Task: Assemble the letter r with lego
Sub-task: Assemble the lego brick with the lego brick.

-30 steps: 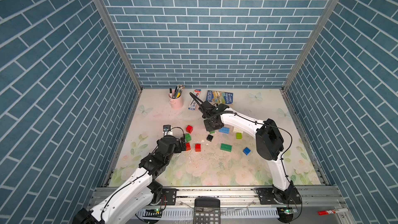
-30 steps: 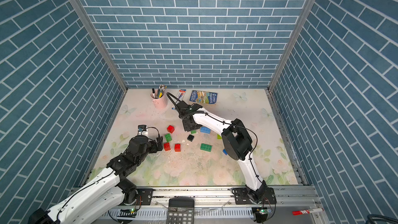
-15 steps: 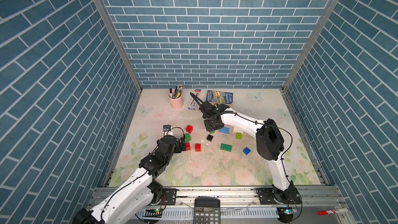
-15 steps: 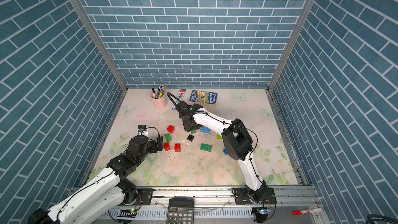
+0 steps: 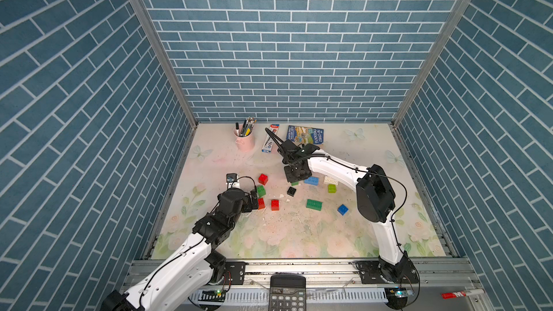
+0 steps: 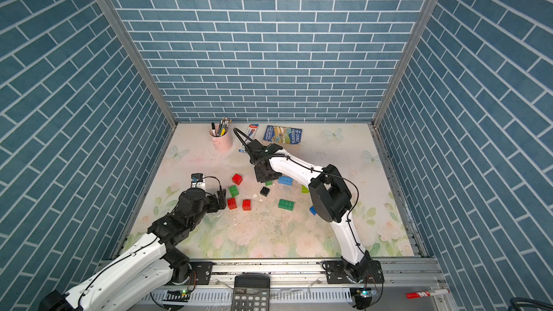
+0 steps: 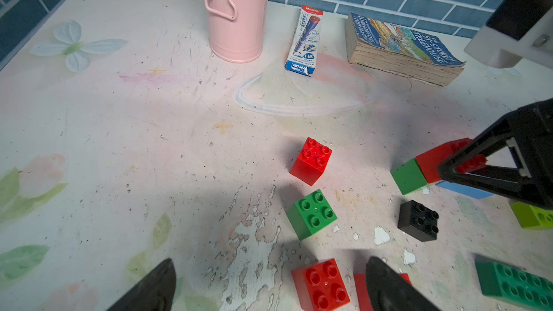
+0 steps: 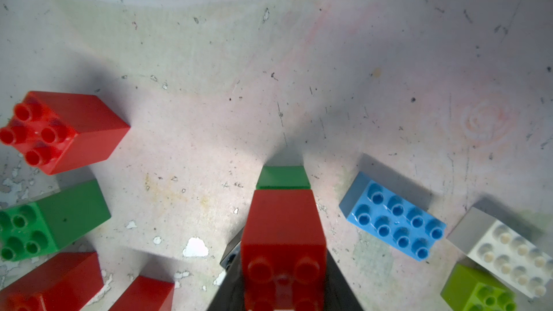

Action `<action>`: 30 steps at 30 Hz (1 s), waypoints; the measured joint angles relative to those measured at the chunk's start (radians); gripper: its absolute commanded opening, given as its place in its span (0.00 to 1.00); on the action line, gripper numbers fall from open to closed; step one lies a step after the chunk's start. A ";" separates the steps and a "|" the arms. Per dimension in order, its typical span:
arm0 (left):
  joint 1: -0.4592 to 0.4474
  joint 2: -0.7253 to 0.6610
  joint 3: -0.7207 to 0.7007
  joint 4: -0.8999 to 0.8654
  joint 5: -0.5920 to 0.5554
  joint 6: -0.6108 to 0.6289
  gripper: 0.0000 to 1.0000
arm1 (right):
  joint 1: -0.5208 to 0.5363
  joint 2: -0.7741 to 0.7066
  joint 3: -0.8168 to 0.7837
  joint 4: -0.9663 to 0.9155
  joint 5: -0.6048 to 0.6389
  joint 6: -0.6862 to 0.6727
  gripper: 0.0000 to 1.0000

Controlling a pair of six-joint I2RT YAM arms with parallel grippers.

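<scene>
The front of the table lies open to a passing gripper, scattered lego bricks crowd its middle, and a pink pencil cup, pencil box and book line its far edge.

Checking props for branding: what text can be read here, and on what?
"91-STOREY TREEHOUSE": cover of the book.
"HB", "AWP307": the pencil box.
Book spine, calculator, red marker: print too small or blurred to read.
</scene>
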 measured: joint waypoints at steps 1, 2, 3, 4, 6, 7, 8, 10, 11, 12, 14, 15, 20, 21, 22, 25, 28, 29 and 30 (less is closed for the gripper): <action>0.000 0.000 0.000 0.000 0.000 0.000 1.00 | 0.000 0.000 0.000 -0.003 -0.002 0.000 0.04; 0.000 0.000 0.000 0.000 0.000 0.000 0.99 | -0.001 0.000 0.000 -0.005 -0.003 0.000 0.03; 0.000 0.000 0.000 0.000 0.000 0.000 1.00 | -0.001 0.000 0.000 -0.007 -0.003 0.000 0.03; 0.000 0.000 0.000 0.000 0.000 0.000 1.00 | -0.001 0.000 0.002 -0.011 -0.004 0.000 0.01; 0.000 0.000 0.000 0.000 0.000 0.000 1.00 | -0.001 0.000 0.006 -0.025 -0.005 0.000 0.01; 0.000 0.000 0.000 0.000 0.000 0.000 1.00 | -0.001 0.000 0.009 -0.032 -0.005 0.000 0.00; 0.000 0.000 0.000 0.000 -0.001 0.000 1.00 | -0.002 0.000 0.012 -0.042 -0.006 0.000 0.00; 0.000 -0.003 0.002 0.000 -0.004 0.000 1.00 | -0.003 0.003 0.023 -0.072 -0.007 0.000 0.00; 0.000 -0.006 0.002 0.000 -0.005 0.001 1.00 | -0.003 0.008 0.032 -0.085 -0.008 0.000 0.00; 0.000 -0.009 0.002 0.000 -0.006 0.001 1.00 | -0.004 0.012 0.042 -0.096 -0.009 -0.001 0.00; 0.000 -0.013 0.003 0.000 -0.007 0.002 1.00 | -0.006 0.026 0.063 -0.119 -0.011 -0.001 0.00; 0.000 -0.014 0.003 0.000 -0.007 0.002 1.00 | -0.006 0.034 0.075 -0.128 -0.011 -0.001 0.00; 0.000 -0.015 0.003 -0.001 -0.008 0.004 1.00 | -0.007 0.048 0.090 -0.142 -0.014 -0.001 0.00; 0.000 -0.016 0.003 -0.001 -0.009 0.004 1.00 | -0.008 0.049 0.091 -0.142 -0.015 -0.001 0.00; 0.000 -0.017 0.003 -0.001 -0.010 0.005 1.00 | -0.008 0.049 0.091 -0.142 -0.015 0.000 0.00; 0.000 -0.018 0.003 -0.001 -0.011 0.008 1.00 | -0.008 0.050 0.091 -0.141 -0.015 0.000 0.00; 0.000 -0.018 0.003 -0.002 -0.011 0.011 1.00 | -0.008 0.051 0.091 -0.141 -0.014 0.000 0.00; 0.000 -0.018 0.003 -0.002 -0.011 0.012 1.00 | -0.008 0.052 0.091 -0.140 -0.014 0.000 0.00; 0.000 -0.018 0.003 -0.002 -0.011 0.012 1.00 | -0.008 0.052 0.090 -0.140 -0.014 0.000 0.00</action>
